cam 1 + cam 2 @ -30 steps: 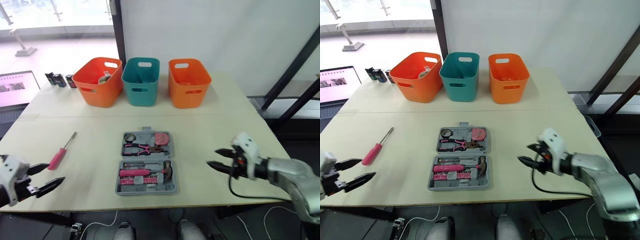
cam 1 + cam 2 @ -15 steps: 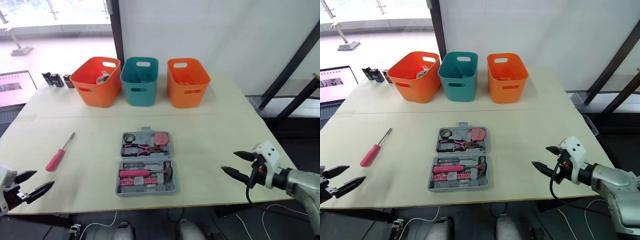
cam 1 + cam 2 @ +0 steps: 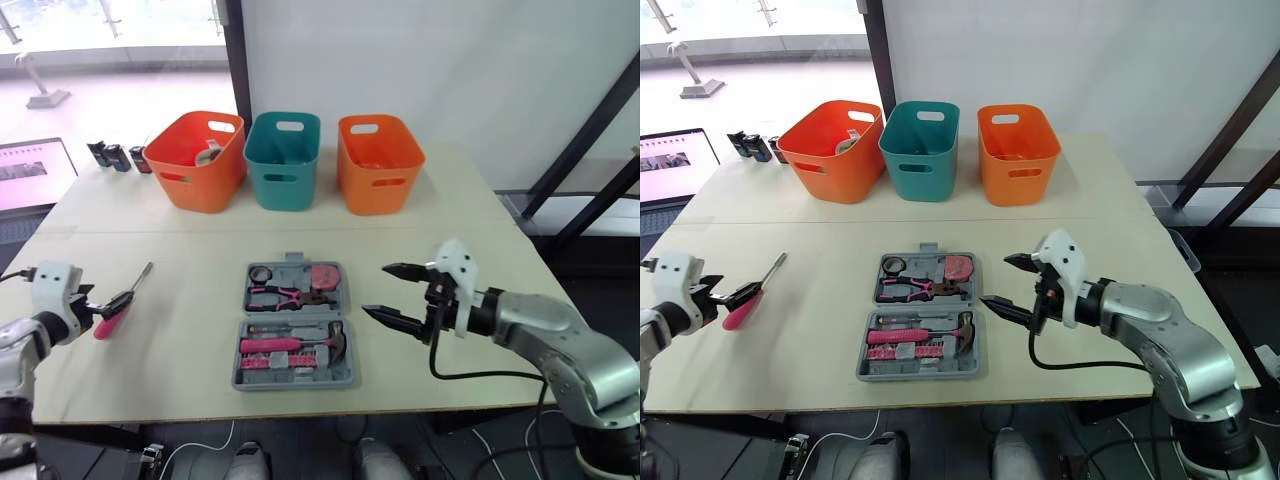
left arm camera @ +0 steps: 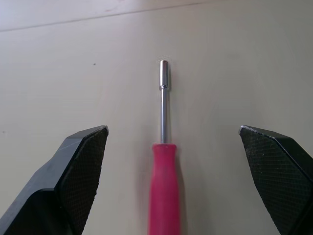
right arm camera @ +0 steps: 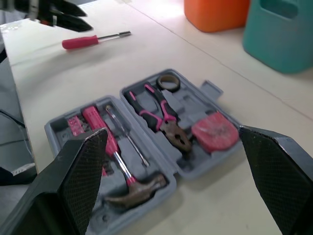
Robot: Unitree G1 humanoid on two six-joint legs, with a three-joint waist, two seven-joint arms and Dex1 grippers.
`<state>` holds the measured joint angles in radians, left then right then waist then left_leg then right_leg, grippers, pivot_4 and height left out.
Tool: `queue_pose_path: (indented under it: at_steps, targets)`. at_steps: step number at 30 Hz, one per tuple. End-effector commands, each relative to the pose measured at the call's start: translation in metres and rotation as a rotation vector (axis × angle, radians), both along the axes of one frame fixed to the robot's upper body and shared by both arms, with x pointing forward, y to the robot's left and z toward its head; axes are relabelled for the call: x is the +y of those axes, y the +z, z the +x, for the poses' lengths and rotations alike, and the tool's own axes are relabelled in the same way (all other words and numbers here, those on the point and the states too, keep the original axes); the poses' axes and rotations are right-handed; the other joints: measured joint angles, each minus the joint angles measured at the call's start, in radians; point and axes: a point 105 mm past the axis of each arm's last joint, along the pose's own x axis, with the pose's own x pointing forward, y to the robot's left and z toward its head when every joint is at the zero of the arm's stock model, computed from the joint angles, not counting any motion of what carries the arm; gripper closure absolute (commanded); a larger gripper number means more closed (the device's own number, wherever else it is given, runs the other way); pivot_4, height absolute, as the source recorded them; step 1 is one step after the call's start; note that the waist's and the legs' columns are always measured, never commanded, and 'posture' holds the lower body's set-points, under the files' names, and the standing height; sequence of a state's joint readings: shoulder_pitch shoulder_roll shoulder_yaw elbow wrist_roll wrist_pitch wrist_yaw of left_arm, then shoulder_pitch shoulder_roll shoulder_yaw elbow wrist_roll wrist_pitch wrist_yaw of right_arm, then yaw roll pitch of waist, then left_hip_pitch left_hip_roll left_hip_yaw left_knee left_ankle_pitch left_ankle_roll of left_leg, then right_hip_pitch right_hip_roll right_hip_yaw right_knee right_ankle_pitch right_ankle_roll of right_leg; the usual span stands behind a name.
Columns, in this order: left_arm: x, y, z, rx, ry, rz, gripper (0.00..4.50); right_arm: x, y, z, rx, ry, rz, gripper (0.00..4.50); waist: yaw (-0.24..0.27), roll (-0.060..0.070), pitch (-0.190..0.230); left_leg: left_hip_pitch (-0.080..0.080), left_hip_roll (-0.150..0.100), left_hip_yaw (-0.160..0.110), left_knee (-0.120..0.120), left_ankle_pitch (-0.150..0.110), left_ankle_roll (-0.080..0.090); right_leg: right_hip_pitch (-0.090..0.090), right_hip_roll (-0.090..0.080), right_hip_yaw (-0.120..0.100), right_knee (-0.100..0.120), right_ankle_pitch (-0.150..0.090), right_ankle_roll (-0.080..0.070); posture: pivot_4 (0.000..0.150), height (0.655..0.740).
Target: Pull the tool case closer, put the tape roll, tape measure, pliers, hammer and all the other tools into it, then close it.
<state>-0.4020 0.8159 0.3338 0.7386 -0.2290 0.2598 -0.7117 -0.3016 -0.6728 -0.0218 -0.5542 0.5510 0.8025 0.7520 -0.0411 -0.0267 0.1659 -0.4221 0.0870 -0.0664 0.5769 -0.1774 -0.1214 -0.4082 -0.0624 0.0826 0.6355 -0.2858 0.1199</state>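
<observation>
Glossy metal shaft, screwdriver (image 4: 164, 161)

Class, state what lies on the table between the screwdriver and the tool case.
Nothing: the table between the screwdriver and the case is bare, as both eye views show.
</observation>
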Motion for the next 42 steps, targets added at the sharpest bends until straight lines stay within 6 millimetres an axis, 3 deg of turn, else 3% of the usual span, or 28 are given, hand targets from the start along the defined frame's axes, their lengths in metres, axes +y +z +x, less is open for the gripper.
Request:
queue_pose_path:
  at_steps: [1, 9, 12, 18, 25, 29, 31, 35, 39, 42]
  targets:
    - [0.006, -0.005, 0.009, 0.056, 0.034, 0.03, 0.0, 0.018, 0.013, -0.004, -0.061, 0.078, -0.004, 0.01, 0.001, 0.0, 0.0, 0.0, 0.0, 0.0, 0.0, 0.0, 0.0, 0.0, 0.0, 0.0, 0.0, 0.0, 0.0, 0.15, 0.74]
    - [-0.001, -0.037, 0.008, 0.191, 0.051, -0.045, 0.0, 0.033, 0.018, -0.01, -0.089, 0.181, -0.027, 0.01, 0.002, 0.0, 0.0, -0.002, 0.0, -0.002, 0.0, 0.0, 0.0, -0.001, 0.0, -0.001, 0.004, 0.0, 0.006, 0.15, 0.74]
    - [-0.001, -0.041, 0.006, 0.193, 0.055, -0.056, 0.88, 0.034, 0.019, -0.007, -0.098, 0.183, -0.033, 0.0, 0.002, 0.0, 0.0, 0.0, 0.0, -0.002, 0.001, 0.0, -0.001, -0.002, 0.0, -0.001, 0.01, -0.001, 0.008, 0.15, 0.74]
    - [-0.004, -0.04, 0.009, 0.141, 0.05, -0.068, 3.89, 0.034, 0.016, -0.003, -0.093, 0.168, -0.044, 0.0, 0.004, 0.0, 0.0, 0.002, 0.0, -0.002, 0.002, 0.002, -0.004, -0.001, 0.0, -0.001, 0.013, -0.003, 0.004, 0.15, 0.74]
    - [-0.007, -0.029, 0.018, 0.064, 0.044, -0.062, 3.89, 0.032, 0.005, -0.003, -0.069, 0.167, -0.064, 0.0, 0.016, 0.0, 0.0, 0.002, 0.0, -0.002, 0.003, 0.002, -0.004, 0.0, 0.0, -0.001, 0.013, -0.002, 0.004, 0.15, 0.74]
    - [-0.017, 0.0, 0.029, -0.063, -0.071, -0.013, 3.89, 0.029, 0.003, -0.001, -0.067, 0.146, -0.078, 0.0, 0.025, 0.0, 0.0, 0.001, 0.0, -0.002, 0.003, 0.002, -0.004, -0.001, 0.0, -0.001, 0.013, -0.002, 0.004, 0.15, 0.74]
    - [-0.032, 0.021, 0.032, -0.163, -0.177, -0.012, 3.89, 0.028, 0.003, -0.001, -0.065, 0.138, -0.08, 0.0, 0.028, 0.0, 0.0, 0.001, 0.0, -0.002, 0.003, 0.003, -0.004, -0.001, 0.0, -0.001, 0.013, -0.003, 0.004, 0.15, 0.74]
    - [-0.074, 0.045, 0.015, -0.219, -0.472, -0.016, 3.89, 0.024, 0.003, -0.002, -0.064, 0.12, -0.087, 0.0, 0.026, 0.0, 0.0, 0.0, 0.0, -0.002, 0.002, 0.003, -0.005, -0.001, 0.0, -0.001, 0.012, -0.003, 0.004, 0.15, 0.74]
    - [-0.129, 0.058, -0.015, -0.113, -0.788, -0.043, 3.89, 0.019, 0.005, -0.002, -0.066, 0.105, -0.095, 0.0, 0.021, 0.0, 0.001, 0.0, 0.0, -0.003, 0.002, 0.003, -0.005, -0.002, 0.0, -0.001, 0.013, -0.003, 0.003, 0.15, 0.74]
    - [-0.154, 0.059, -0.033, 0.01, -0.935, -0.021, 3.89, 0.014, 0.01, -0.002, -0.07, 0.101, -0.107, 0.0, 0.021, 0.0, 0.001, 0.0, 0.0, -0.003, 0.002, 0.003, -0.005, -0.002, 0.0, 0.0, 0.012, -0.003, 0.003, 0.15, 0.74]
